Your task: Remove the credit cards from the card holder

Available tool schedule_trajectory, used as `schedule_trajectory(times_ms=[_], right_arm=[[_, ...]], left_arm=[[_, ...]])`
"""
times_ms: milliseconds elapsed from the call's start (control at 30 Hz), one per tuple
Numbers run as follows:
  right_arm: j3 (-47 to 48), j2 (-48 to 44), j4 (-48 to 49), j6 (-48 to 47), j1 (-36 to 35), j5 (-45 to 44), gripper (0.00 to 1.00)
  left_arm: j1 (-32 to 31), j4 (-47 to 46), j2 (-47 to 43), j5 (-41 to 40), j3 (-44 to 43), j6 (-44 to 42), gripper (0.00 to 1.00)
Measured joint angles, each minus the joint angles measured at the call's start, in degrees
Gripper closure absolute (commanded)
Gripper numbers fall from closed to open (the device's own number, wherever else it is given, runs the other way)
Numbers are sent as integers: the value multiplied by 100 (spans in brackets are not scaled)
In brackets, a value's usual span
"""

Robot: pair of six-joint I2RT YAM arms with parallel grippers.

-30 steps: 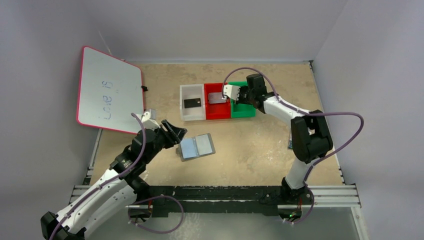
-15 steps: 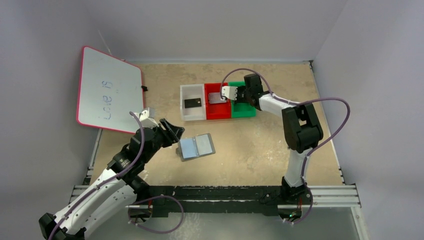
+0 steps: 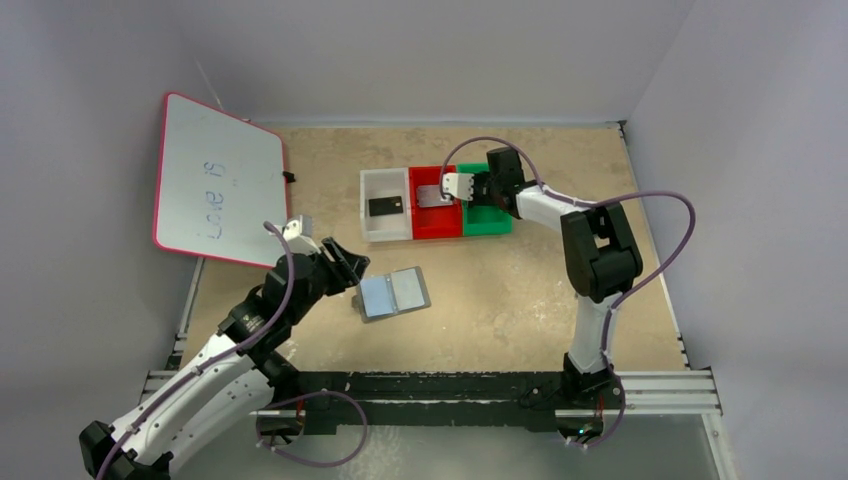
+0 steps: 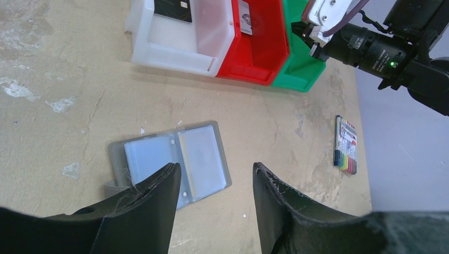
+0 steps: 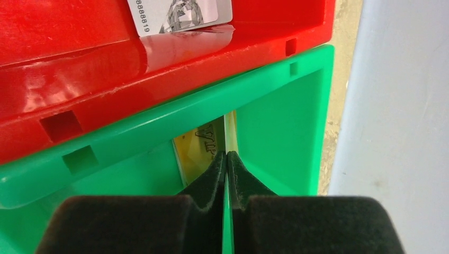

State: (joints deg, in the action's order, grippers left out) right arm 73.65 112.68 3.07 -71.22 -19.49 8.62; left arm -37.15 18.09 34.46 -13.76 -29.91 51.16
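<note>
Three trays stand touching in a row at the far side of the worktop (image 3: 500,290): a white tray (image 3: 385,230), a red tray (image 3: 435,224) and a green tray (image 3: 488,222); the black card (image 3: 385,206) lies flat in the white one, and the silvery-grey card (image 5: 180,13) lies in the red one; my right end effector (image 5: 226,156) reaches down into the green tray with its pads pressed together on the gold-yellow card (image 5: 198,148), which stands on edge between them; I cannot tell whether that card touches the tray floor; the card holder (image 4: 169,159) lies open and flat on the worktop nearer the arms, well apart from the trays, shiny bluish pockets facing up; my left end effector (image 4: 215,170) hangs by its far left corner with the jaws about half open, gripping nothing; from the wrist view I cannot say whether a finger touches the holder; a multicoloured marker pack (image 4: 346,145) lies off to the right; a whiteboard (image 3: 215,180) sits at the far left.
</note>
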Motion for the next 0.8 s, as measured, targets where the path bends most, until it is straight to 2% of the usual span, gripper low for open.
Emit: schedule_trajectory(times_ms=[100,400,467,500,800], right_arm=[[39,59,-79,-13,0,-2,89],[68,66,-389,-17,0,2,81],[111,63,-468,-9,0,17,63],[140,66,-503,20,0,17,61],[326,48,-623,181,0,142,60]], left_arm=[[0,0,37,0,0,-7,48],[0,0,122,4,0,-125,48],[0,0,127,4,0,-125,48],[0,0,129,4,0,-127,48],[0,-9,129,20,0,-125,48]])
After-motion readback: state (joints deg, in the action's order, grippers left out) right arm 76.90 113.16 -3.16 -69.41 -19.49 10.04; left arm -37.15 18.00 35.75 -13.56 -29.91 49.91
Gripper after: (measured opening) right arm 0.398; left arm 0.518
